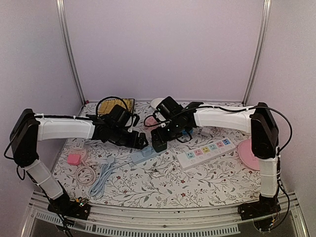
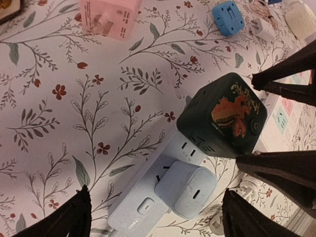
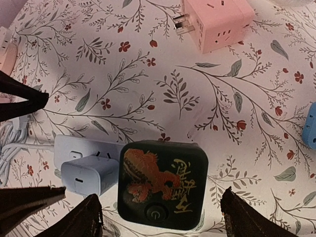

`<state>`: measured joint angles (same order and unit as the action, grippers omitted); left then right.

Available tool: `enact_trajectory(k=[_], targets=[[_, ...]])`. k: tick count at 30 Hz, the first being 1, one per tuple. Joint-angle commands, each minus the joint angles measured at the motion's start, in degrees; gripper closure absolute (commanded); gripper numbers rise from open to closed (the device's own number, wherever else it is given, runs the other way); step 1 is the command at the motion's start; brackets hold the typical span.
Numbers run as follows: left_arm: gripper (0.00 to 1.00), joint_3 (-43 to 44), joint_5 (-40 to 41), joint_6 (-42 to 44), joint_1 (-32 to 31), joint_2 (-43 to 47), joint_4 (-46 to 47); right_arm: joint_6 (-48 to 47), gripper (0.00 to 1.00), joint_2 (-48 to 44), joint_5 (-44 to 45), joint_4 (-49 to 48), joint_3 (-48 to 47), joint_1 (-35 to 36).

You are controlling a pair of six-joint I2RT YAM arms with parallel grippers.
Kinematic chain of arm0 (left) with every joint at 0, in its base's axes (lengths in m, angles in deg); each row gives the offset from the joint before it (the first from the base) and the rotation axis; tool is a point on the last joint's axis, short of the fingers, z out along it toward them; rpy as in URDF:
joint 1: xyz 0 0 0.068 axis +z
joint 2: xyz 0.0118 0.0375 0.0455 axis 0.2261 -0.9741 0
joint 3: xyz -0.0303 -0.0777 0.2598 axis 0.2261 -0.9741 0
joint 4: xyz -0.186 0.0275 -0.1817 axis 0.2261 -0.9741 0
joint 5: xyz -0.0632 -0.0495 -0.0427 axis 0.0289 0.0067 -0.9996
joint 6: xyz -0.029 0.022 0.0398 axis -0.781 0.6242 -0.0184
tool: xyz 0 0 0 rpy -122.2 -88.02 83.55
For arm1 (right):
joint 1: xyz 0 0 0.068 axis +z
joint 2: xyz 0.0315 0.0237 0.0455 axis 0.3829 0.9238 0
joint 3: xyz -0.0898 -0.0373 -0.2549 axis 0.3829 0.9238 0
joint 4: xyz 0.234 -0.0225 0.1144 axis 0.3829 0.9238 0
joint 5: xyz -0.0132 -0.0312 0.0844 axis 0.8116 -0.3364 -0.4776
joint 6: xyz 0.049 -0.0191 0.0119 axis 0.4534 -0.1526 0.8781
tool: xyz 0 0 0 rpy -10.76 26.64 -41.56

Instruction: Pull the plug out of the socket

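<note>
A pale blue power strip (image 2: 140,210) lies on the floral cloth and also shows in the top view (image 1: 142,156). A pale blue charger plug (image 2: 185,190) and a black cube plug with an orange dragon (image 2: 222,116) sit in it side by side. My left gripper (image 2: 158,219) is open, its fingers on either side of the charger plug and strip, above them. My right gripper (image 3: 165,219) is open, its fingers on either side of the black cube (image 3: 163,185), not touching it. The charger (image 3: 89,175) shows to the cube's left. Both grippers meet over the strip in the top view (image 1: 150,140).
A pink cube adapter (image 3: 215,19) and a blue cube (image 2: 228,17) lie just beyond the strip. A white strip with coloured sockets (image 1: 205,152) and a pink plate (image 1: 247,153) are to the right. A pink block (image 1: 74,159) and coiled white cable (image 1: 101,177) lie left.
</note>
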<state>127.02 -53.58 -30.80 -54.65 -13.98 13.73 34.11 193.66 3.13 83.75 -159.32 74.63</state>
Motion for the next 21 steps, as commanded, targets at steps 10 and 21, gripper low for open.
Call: enact_trajectory(k=[10, 21], targets=[[0.08, -2.5, 0.9, -1.5, -1.6, -2.0, 2.3, 0.4, 0.26, 7.2, 2.1, 2.9, -6.9, 0.7], [0.08, -3.7, 2.0, -2.8, -2.0, -4.1, 1.0, -0.7, 0.57, 6.9, 3.7, 4.9, -11.0, 1.4]])
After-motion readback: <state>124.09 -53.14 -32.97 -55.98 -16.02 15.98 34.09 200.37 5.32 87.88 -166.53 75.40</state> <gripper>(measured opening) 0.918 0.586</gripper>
